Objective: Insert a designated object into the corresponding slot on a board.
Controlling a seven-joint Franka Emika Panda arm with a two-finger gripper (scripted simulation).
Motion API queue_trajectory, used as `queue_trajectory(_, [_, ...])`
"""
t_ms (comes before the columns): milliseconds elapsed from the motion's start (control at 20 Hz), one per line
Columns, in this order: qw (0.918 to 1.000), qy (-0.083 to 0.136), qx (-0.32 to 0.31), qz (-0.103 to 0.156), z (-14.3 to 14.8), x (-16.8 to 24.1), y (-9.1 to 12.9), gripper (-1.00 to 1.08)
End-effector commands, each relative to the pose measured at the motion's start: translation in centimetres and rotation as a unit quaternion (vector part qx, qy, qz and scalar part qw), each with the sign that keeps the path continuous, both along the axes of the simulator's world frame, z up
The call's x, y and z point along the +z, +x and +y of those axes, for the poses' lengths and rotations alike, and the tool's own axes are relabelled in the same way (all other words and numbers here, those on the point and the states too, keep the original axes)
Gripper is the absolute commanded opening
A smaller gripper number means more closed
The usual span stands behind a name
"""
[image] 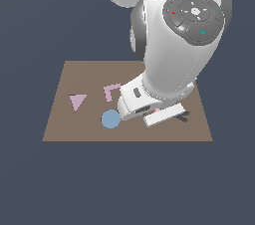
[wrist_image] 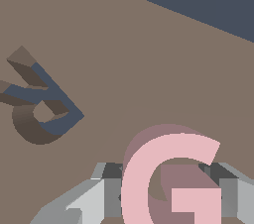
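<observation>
In the wrist view the designated object [wrist_image: 149,178], a flat light-pink G, sits between my gripper's [wrist_image: 171,196] grey fingers [wrist_image: 110,193], which press against its two sides. Brown board [wrist_image: 149,69] lies right under it. In the exterior view my gripper [image: 158,114] is low over the board [image: 64,124], toward that view's right, and only a sliver of pink [image: 157,111] shows under the hand. The slot is hidden in both views; the arm covers much of the board's right part.
A dark R-shaped recess [wrist_image: 42,109] lies in the board near the G. On the exterior view's left stand a pink triangle [image: 77,101], a pink L shape [image: 112,91] and a blue disc [image: 110,119], the disc close to the hand.
</observation>
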State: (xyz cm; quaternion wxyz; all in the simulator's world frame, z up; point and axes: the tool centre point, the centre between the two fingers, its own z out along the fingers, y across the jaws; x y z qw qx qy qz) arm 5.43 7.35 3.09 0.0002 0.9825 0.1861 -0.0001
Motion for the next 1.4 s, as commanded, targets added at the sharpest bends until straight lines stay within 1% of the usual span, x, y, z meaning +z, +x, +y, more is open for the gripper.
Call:
queue_trajectory(0, [0.9997, 0.000, 0.025, 0.000, 0.4, 0.1, -0.2, -1.00])
queue_trajectory(200, [0.9970, 0.000, 0.078, 0.000, 1.1, 0.1, -0.7, -1.00])
queue_trajectory(350, [0.9920, 0.000, 0.126, 0.000, 1.8, 0.2, -1.3, -1.00])
queue_trajectory(500, [0.9833, 0.000, 0.182, 0.000, 2.4, 0.3, -2.0, -1.00])
queue_trajectory(650, [0.9696, 0.000, 0.245, 0.000, 3.1, 0.4, -2.9, -1.00])
queue_trajectory(750, [0.9571, 0.000, 0.290, 0.000, 3.5, 0.4, -3.6, -1.00])
queue_trajectory(850, [0.9424, 0.000, 0.334, 0.000, 3.8, 0.5, -4.3, -1.00])
queue_trajectory(1100, [0.8997, 0.000, 0.436, 0.000, 4.2, 0.7, -6.2, -1.00])
queue_trajectory(1350, [0.8579, 0.000, 0.514, 0.000, 4.3, 0.8, -7.7, -1.00])
